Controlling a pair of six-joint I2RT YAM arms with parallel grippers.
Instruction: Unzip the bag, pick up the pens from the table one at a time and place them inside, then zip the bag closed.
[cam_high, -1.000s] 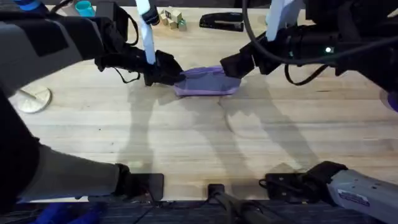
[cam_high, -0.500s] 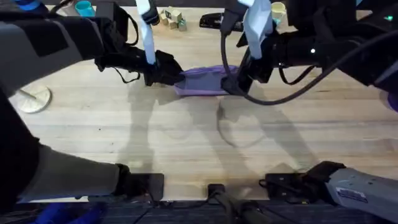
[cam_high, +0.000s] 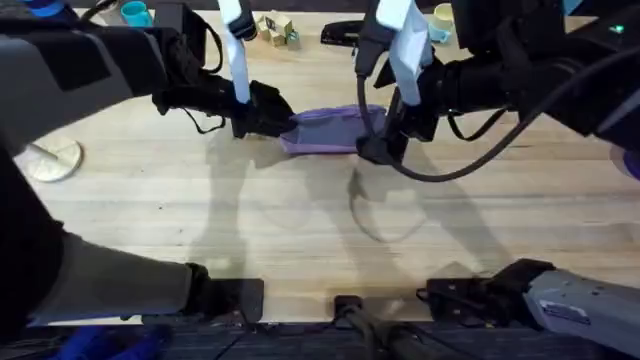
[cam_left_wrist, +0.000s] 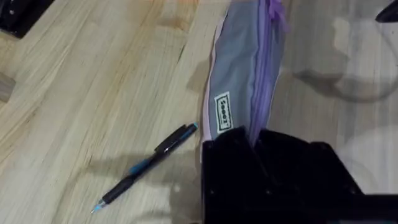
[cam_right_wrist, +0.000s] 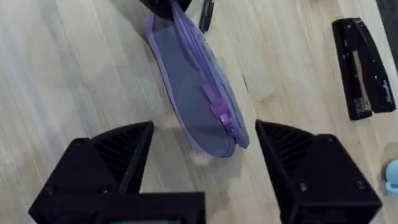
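Lavender bag (cam_right_wrist: 193, 99), one, left hand (cam_left_wrist: 258, 146) clamping its end, right hand (cam_right_wrist: 202, 168) open, one pen (cam_left_wrist: 146, 168)

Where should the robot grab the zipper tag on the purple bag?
Probably the small purple pull tab near the bag's free end, from above with the open right gripper. The tab sticks up from the zipper line, while the left gripper pins the other end.

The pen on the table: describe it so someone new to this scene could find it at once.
On the wooden table, find the lavender bag, one end pinched by the left gripper. The pen lies beside that end, apart from the fabric. It is a thin dark stick with a blue band, far slimmer than the black stapler.
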